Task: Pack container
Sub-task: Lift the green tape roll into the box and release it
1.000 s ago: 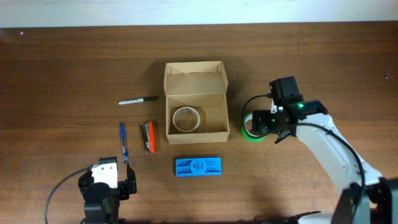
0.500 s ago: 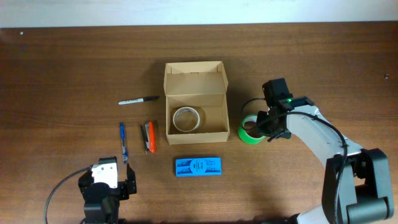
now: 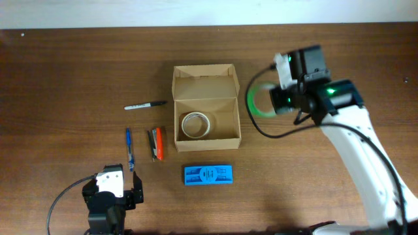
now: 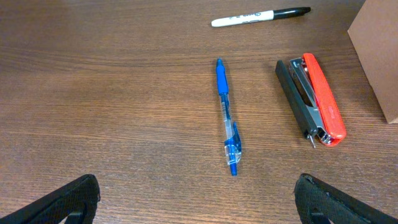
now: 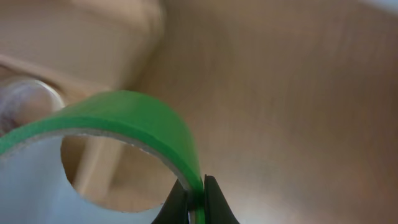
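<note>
The container (image 3: 205, 79) is a tan cardboard box, lid flap open at the back, with a clear tape roll (image 3: 195, 125) lying inside. My right gripper (image 3: 277, 100) is shut on the wall of a green tape roll (image 3: 252, 99) and holds it in the air just right of the box. In the right wrist view the green roll (image 5: 124, 115) arches up from the gripper (image 5: 196, 196), with the box blurred behind it at upper left. Down at the table's near left, my left gripper (image 4: 196, 199) stands open with nothing between its fingers.
Left of the box lie a black marker (image 3: 145, 104), a blue pen (image 3: 129, 148) and an orange and black stapler (image 3: 156, 143). A blue rectangular object (image 3: 208, 174) lies in front of the box. The left wrist view shows the pen (image 4: 226, 116), stapler (image 4: 314, 99) and marker (image 4: 259, 16) ahead.
My right gripper closed on the green tape roll where it lay on the table and lifted it up and back, level with the box's right side. The left arm has not moved.
</note>
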{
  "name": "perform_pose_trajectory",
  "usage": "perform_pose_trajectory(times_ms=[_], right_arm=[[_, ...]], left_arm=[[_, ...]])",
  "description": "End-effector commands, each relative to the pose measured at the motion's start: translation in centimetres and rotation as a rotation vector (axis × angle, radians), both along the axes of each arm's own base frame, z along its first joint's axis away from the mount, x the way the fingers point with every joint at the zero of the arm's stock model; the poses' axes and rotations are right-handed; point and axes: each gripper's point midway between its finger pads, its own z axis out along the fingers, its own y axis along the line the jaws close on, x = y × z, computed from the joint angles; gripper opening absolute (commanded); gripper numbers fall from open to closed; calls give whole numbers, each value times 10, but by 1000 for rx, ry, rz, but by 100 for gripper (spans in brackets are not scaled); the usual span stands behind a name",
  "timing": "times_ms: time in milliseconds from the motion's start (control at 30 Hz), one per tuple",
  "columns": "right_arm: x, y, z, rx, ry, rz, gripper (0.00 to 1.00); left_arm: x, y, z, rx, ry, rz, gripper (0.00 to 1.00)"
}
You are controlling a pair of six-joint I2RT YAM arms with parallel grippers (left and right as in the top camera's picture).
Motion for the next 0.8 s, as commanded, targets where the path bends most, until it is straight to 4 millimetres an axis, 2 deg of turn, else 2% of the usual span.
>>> perform_pose_trajectory(times_ms=[0,100,167,200,300,500,667,767], right_arm=[[4,25,46,-2,-120,111,4],[-2,49,55,41,-133,204,3],[-10,72,54,-2,-156,419,3],[-9,74,52,-26,-160,453,4],[5,80,29,-119,-146,563,3],[32,89,-3,-167,-81,602,3],[40,98,-41,-153,5,640,3],[42,104,-53,-144,24,654,3]], left_arm=[[-1,2,-3,22,8,0,100],[-1,2,-3,22,8,0,100],[-1,2,-3,22,8,0,100],[-1,2,-3,22,8,0,100],[-1,2,-3,22,8,0,100],[-1,2,-3,22,8,0,99],[-1,2,-3,22,8,0,100],[-1,2,-3,22,8,0,100]])
